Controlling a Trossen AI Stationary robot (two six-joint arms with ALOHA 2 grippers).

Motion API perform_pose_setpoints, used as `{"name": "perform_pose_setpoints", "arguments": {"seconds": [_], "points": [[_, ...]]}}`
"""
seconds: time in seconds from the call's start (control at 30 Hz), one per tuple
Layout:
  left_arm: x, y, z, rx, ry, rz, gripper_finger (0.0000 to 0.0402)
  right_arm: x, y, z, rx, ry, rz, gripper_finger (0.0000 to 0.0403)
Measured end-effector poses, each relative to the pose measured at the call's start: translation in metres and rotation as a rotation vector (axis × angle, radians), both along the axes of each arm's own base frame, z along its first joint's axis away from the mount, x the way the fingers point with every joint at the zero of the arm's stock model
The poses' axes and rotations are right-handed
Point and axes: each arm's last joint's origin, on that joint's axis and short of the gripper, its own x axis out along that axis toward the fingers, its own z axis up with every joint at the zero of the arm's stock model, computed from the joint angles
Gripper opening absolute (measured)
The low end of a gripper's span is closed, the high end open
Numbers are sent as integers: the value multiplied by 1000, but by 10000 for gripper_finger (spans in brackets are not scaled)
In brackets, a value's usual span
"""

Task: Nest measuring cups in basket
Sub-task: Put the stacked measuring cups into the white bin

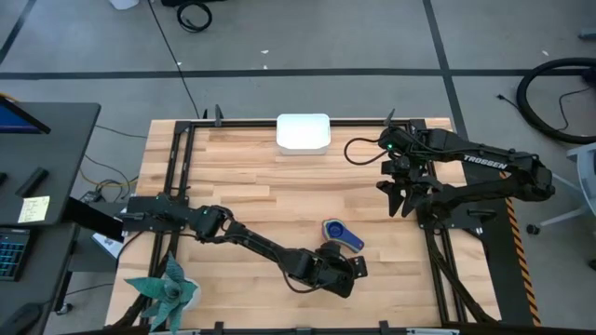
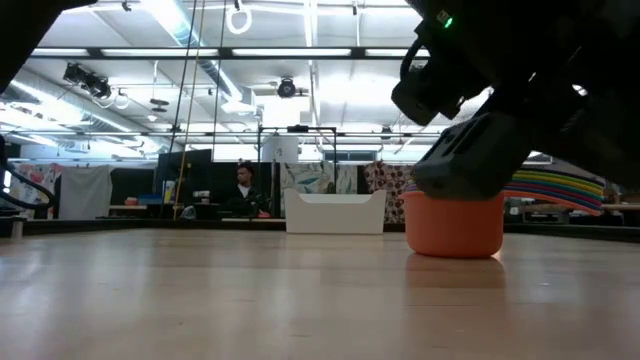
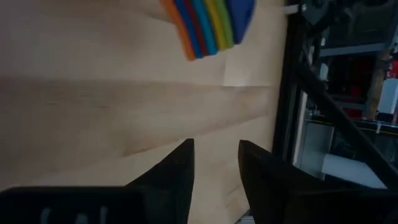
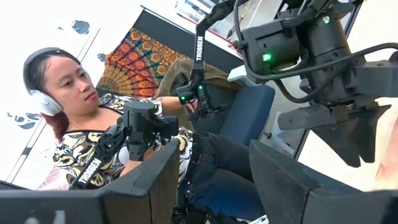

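the stack of nested measuring cups (image 1: 341, 234) lay on the wooden table (image 1: 242, 177), in the front right part, with a dark blue cup on top and the handles fanned out. in the low view an orange cup (image 2: 455, 225) was at the bottom of the stack. the white basket (image 1: 304, 132) stood at the far edge of the table, well apart from the cups. the left gripper (image 1: 357, 267) was low over the table just beside the stack, its fingers (image 3: 174, 171) a little apart and holding nothing. the right gripper (image 1: 399, 200) waited raised at the right side, fingers wide apart and empty.
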Motion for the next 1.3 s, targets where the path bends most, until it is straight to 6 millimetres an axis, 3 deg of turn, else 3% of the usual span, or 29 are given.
{"name": "perform_pose_setpoints", "arguments": {"seconds": [0.23,0.43,1.03,1.3], "points": [[-2,1,0,36,-6,65,155,0,0,0,-4,-8,0,199],[-4,4,0,105,-53,221,157,1,0,1,-9,-22,0,199],[-8,8,-3,168,-22,277,156,2,-1,0,-36,-18,-13,199],[-6,5,-24,136,-61,352,156,3,-1,1,-39,-27,-13,199]]}}
